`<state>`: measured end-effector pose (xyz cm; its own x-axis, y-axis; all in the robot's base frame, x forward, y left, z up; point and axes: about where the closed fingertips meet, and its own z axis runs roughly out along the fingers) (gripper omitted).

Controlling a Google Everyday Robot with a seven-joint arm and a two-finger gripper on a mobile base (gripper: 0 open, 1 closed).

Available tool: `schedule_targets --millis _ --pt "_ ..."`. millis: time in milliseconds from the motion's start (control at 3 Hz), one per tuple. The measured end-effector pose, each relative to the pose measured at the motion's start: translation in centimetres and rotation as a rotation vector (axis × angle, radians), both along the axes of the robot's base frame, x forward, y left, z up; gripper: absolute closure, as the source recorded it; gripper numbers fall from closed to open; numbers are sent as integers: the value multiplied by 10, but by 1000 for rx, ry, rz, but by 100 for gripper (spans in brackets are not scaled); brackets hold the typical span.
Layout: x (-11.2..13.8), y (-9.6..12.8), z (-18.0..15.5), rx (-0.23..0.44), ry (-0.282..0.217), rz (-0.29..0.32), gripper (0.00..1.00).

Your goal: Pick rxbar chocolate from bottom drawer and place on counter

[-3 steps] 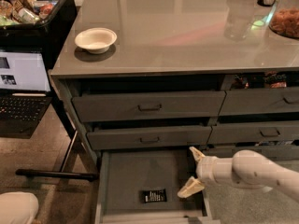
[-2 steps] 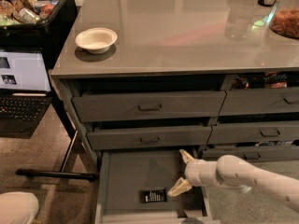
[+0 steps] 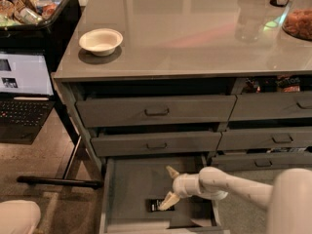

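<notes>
- Overall: dim interior; light from above falls on the counter (image 3: pixel 195 33), the brightest zone, upper half of frame.
- Glare: pale, pink and green reflections, upper right.
- Shadows: 1 dark patch under the bowl (image 3: pixel 101 40); drawer recesses near black.
- Bottom drawer (image 3: pixel 131 184), lower centre: murky; the pale gripper (image 3: pixel 168 186) inside, fingers spread, stands out beside the dark rxbar chocolate (image 3: pixel 157 205).
- Laptop screen (image 3: pixel 24 74), left edge: self-lit glow.
</notes>
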<state>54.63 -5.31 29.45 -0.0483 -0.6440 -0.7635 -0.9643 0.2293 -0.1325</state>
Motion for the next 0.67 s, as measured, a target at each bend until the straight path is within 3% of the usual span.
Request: schedule_targets --millis 333,667 --pt "-14 39 -85 3 86 155 0" --pt "-14 56 -144 -14 143 223 0"
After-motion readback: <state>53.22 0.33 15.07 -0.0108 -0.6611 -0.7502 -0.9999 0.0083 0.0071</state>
